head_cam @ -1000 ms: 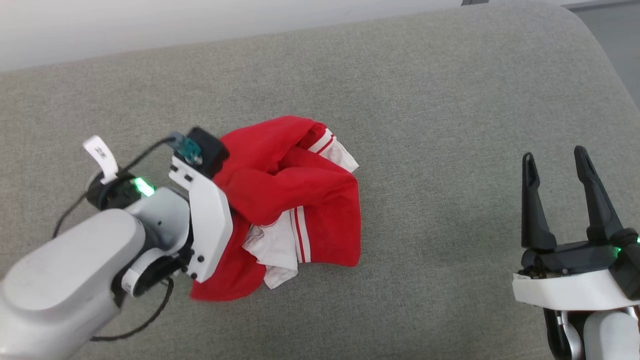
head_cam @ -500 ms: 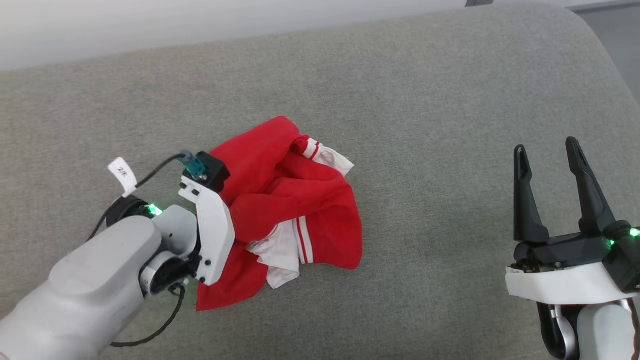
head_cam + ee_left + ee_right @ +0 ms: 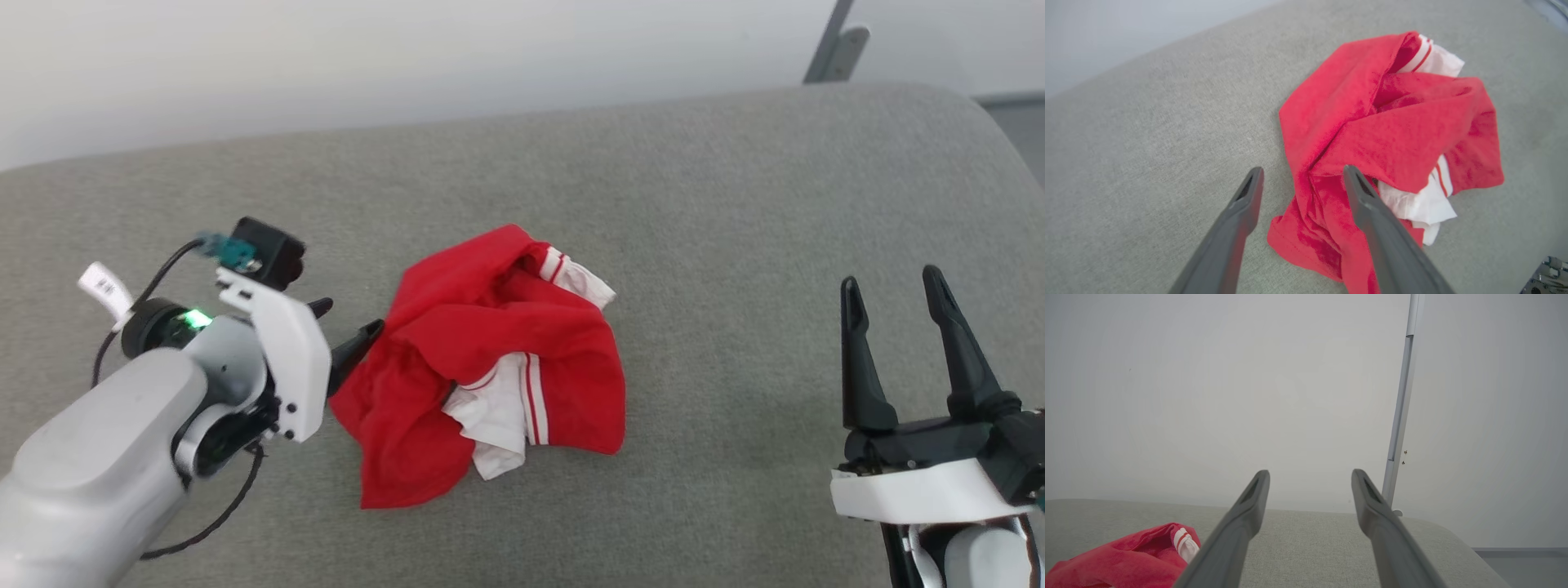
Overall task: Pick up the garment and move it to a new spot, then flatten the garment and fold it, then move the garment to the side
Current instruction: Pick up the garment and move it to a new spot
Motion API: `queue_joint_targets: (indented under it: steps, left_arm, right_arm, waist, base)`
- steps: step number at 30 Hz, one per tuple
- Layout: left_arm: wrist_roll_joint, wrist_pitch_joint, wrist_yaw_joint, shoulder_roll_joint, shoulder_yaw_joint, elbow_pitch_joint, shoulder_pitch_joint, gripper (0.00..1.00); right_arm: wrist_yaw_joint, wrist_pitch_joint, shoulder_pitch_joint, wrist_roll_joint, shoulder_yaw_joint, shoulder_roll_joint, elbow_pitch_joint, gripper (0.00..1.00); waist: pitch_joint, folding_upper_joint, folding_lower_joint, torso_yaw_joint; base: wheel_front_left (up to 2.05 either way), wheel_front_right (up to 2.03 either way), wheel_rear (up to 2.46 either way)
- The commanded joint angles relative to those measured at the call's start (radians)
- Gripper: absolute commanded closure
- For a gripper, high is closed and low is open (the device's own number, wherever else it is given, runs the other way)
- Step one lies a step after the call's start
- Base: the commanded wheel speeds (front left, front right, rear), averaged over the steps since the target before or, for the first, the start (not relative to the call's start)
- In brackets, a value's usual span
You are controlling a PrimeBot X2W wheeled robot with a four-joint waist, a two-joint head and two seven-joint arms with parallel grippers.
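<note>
Quick progress check, sweeping left to right.

At 9 o'clock in the head view, the left gripper (image 3: 349, 317) has its two dark fingers spread wide with nothing pinched between them. The nearer fingertip sits right at the edge of the cloth, and I honestly can't tell if it's touching.

At 3 o'clock from that claw, near the middle of the grey cushion (image 3: 694, 204), is the garment (image 3: 490, 343). It's a bunched-up heap, not flat and not folded. My read is that at best the "move it to a new spot" part is done, and the pictures can't confirm even that. Flattening, folding and shifting it to the side all look like they're yet to do.

Materials-wise, the red fabric looks like a thick, plush, floppy velour that slumps into deep rounded folds. White sleeve cloth with red striped trim pokes out at 1 o'clock and 6 o'clock of the pile, and there's a stitched hem down at 7 o'clock. The cushion is coarse woven upholstery with a rounded far edge, so I'd guess it drags on the cloth a bit.

Way off at 4 o'clock from the heap, the right gripper (image 3: 891, 282) is wide open and empty. Its fingers are tapered, hard and dark on a white base.

Up at 1 o'clock there's a slim metal post (image 3: 833, 49) against a pale wall.
</note>
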Motion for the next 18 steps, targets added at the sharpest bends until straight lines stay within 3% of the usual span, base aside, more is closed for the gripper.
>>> queue_joint_targets:
  steps: [1, 14, 18]
  left_arm:
    - [0.004, -0.038, 0.011, 0.016, 0.012, -0.014, 0.031, 0.0]
    - [-0.006, -0.47, 0.109, 0.116, 0.135, -0.114, 0.275, 0.0]
    - [-0.01, -0.533, 0.128, 0.128, 0.163, -0.124, 0.34, 0.0]
  right_arm:
    - [0.0, -0.001, 0.015, -0.004, -0.002, 0.0, 0.006, 0.0]
    - [0.0, -0.001, 0.084, -0.021, -0.02, 0.001, 0.025, 0.0]
    - [0.0, -0.001, 0.091, -0.016, -0.026, 0.001, 0.031, 0.0]
  waist:
    - [-0.034, -0.0001, 0.0, 0.029]
    - [-0.125, -0.0001, 0.0, 0.114]
    - [-0.135, -0.0001, 0.0, 0.128]
  base:
    - [0.0, 0.0, 0.0]
    - [0.0, 0.0, 0.0]
    - [0.0, 0.0, 0.0]
